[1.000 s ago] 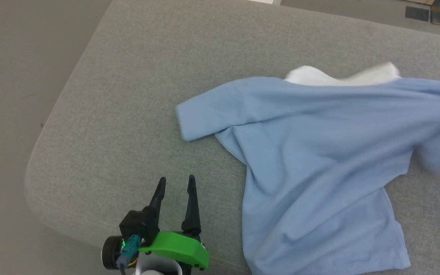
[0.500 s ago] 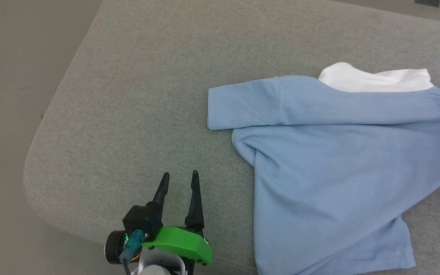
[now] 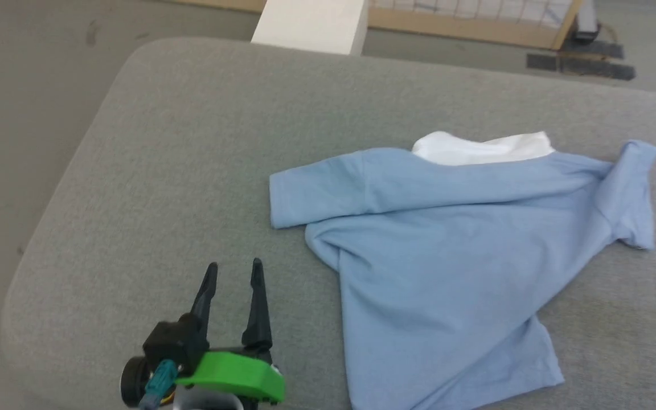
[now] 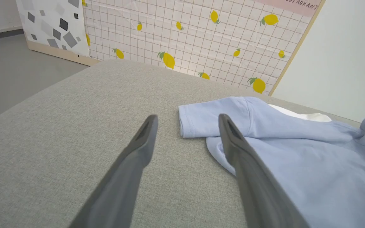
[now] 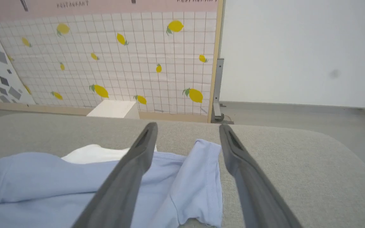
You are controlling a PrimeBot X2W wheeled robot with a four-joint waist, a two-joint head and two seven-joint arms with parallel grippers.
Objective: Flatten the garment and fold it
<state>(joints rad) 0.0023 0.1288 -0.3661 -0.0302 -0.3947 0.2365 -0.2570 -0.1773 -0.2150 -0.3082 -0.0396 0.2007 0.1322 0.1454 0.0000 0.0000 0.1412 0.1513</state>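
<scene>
Grey padding (image 3: 180,125) carries the shirt (image 3: 447,245) on its right half. The white collar points to the pad's far edge, the hem to its near edge, and the sleeves reach out sideways. By the near edge the left gripper (image 3: 234,263) hovers, fingers spread and empty, pointing away. The right gripper (image 5: 188,126) hangs over the right sleeve, fingers apart, gripping nothing.

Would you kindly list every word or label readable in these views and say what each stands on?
"RESTAURANT": dark letters on the pink band topping the lemon-patterned panel, right wrist view.
"ESTAURANT": the same band, left wrist view, first letter cut off.
Two more words on it, right wrist view, are cut off: unreadable.
The garment bears no readable text.
</scene>
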